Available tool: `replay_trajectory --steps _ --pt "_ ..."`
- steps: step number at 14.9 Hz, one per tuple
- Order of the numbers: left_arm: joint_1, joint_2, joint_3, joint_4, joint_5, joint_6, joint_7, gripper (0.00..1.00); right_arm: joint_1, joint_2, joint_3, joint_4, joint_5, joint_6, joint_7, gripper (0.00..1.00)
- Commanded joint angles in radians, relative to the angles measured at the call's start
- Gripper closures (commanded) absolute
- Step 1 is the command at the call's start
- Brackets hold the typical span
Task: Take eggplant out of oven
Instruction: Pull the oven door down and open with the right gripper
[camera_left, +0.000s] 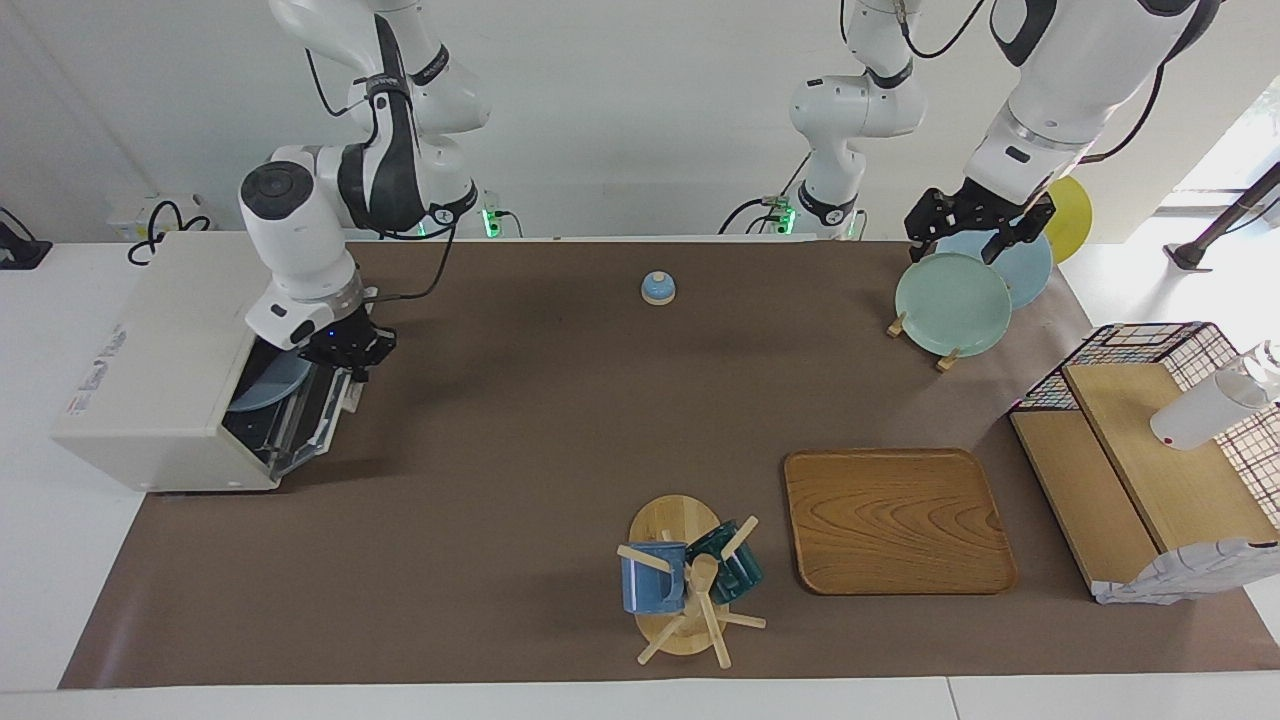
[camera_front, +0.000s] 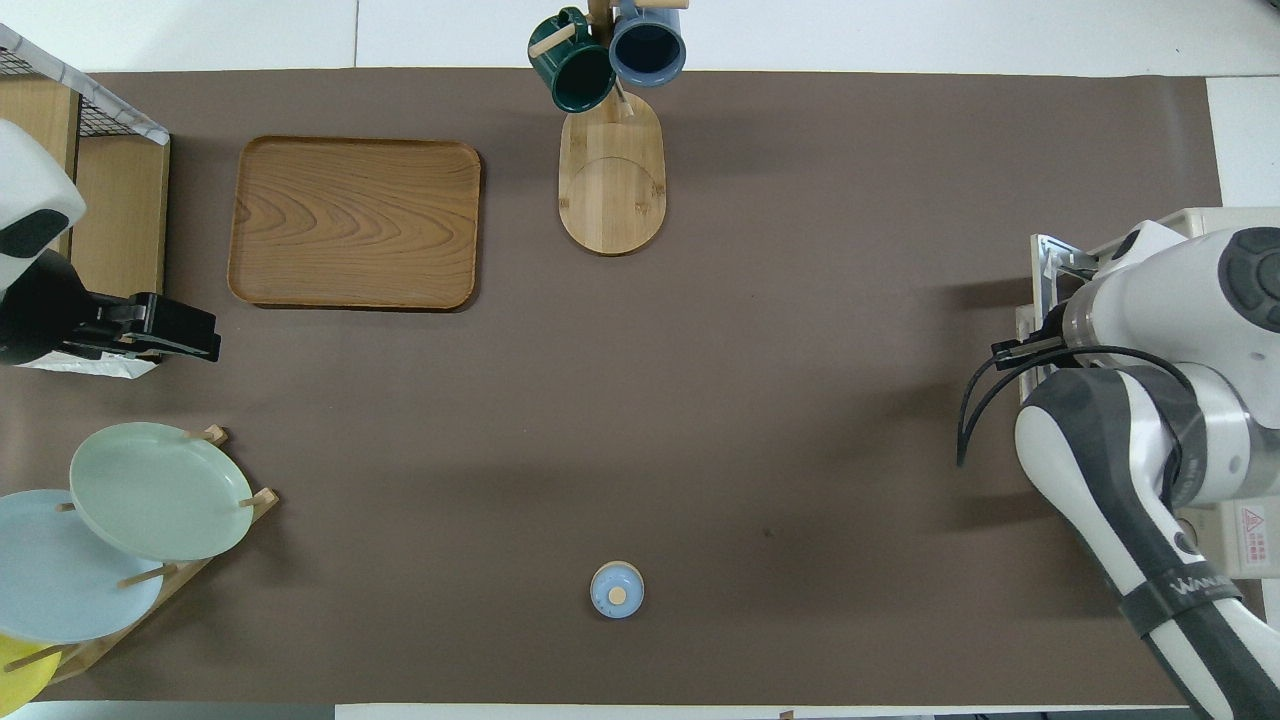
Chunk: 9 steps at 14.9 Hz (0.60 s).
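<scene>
The surface is white, with a brown mat over most of it. Taking the wooden tray on the mat as landmark: a mug stand with two mugs sits just beside the tray, toward the right arm's end. A small blue bell lies nearer to the robots than the tray, well apart from it. A plate rack with plates stands nearer to the robots than the tray. A wooden shelf with a wire basket stands beside the tray at the left arm's end. The oven stands well apart from the tray, at the right arm's end, its door partly lowered.
</scene>
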Motion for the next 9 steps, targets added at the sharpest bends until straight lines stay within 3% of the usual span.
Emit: replay_trajectory --steps 1,9 --pt "0.006 -0.006 -0.002 0.003 0.01 -0.005 -0.005 0.0 -0.027 0.032 -0.02 -0.033 -0.025 0.102 0.003 1.0" --pt "0.006 -0.006 -0.002 0.003 0.01 -0.005 -0.005 0.0 0.02 0.102 -0.02 -0.061 0.06 0.185 0.045 1.0"
